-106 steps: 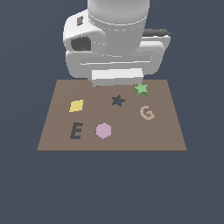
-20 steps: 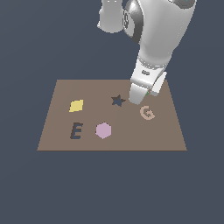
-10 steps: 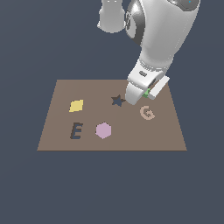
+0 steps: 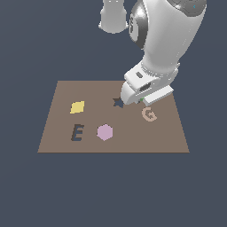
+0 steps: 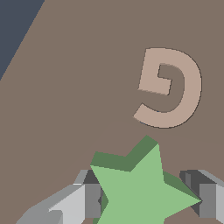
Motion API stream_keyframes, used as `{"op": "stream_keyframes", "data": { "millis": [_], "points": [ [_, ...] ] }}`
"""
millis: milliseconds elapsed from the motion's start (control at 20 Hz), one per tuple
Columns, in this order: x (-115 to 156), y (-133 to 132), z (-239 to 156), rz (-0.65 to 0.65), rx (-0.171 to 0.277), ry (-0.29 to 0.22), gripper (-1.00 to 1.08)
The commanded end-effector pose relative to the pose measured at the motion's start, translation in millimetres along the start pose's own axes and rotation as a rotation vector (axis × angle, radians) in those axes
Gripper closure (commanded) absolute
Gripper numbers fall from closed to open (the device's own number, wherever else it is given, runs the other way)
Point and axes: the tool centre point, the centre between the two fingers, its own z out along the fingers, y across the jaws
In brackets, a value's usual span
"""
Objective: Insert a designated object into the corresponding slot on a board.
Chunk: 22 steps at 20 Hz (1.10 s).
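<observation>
The green star piece [image 5: 140, 188] sits between my gripper's [image 5: 148, 200] two grey fingers [image 5: 92, 199], which are shut on its sides; it hangs just above the brown board [image 5: 78, 87]. From outside, my gripper [image 4: 135, 100] is low over the board [image 4: 168, 137], and only a sliver of the green star [image 4: 141, 99] shows under the hand. The dark star-shaped slot [image 4: 117, 103] lies just to the exterior view's left of the gripper, partly covered by it. The wrist view does not show the slot.
A tan letter G [image 4: 149, 114] [image 5: 170, 87] lies close by the gripper, on the exterior view's right. A yellow diamond [image 4: 77, 107], a dark E recess [image 4: 77, 132] and a pink hexagon [image 4: 104, 131] occupy the board's other half.
The star, which lay on the board's back right 5.3 s ago, is now in the gripper. Over the last second the hand shifted slightly toward the exterior view's left, nearer the star recess.
</observation>
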Motion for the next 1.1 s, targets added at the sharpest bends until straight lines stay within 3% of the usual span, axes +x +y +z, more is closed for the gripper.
{"op": "stream_keyframes", "data": {
  "millis": [0, 1050],
  "points": [
    [4, 4, 0, 0.113, 0.0, 0.0, 1.08],
    [13, 51, -3, 1.081, 0.003, 0.001, 1.08]
  ]
}}
